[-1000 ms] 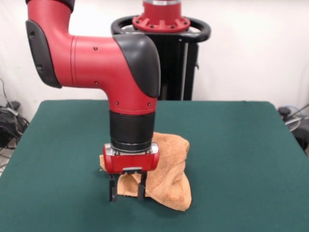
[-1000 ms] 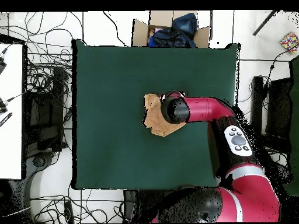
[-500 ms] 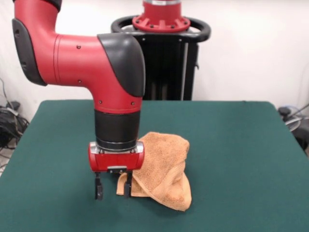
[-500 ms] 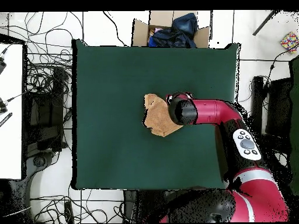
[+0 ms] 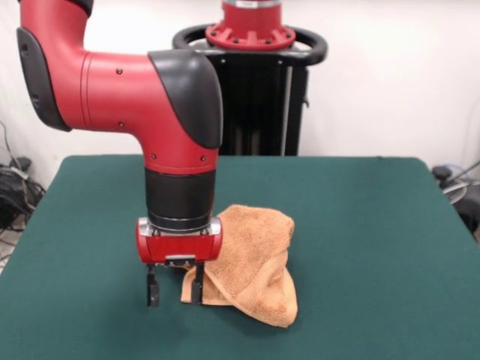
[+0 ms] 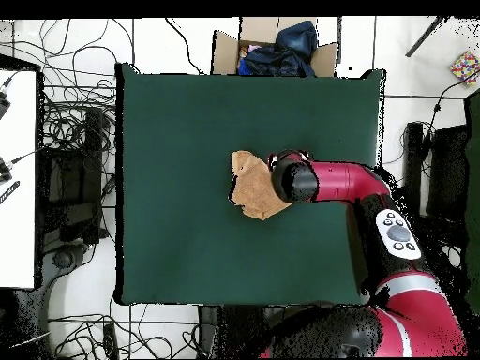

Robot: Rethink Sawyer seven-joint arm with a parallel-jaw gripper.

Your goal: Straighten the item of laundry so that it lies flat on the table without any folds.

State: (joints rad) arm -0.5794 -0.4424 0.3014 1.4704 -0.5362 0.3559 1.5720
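The item of laundry is an orange-tan towel lying crumpled and folded over itself near the middle of the dark green table. In the overhead view the towel shows left of the arm's wrist. My gripper hangs just above the table at the towel's left edge in the front view. It is open, with one finger over bare felt and the other finger against the towel's edge. Nothing is held between them. In the overhead view the wrist hides the gripper.
A cardboard box with dark clothes stands beyond the table's top edge in the overhead view. Cables and equipment lie on the floor to the left. A white desk is at the far left.
Over the last second the arm moved left in the front view, off the towel's top to its left edge. The towel's upper fold has not moved. In the last half second almost nothing moved.
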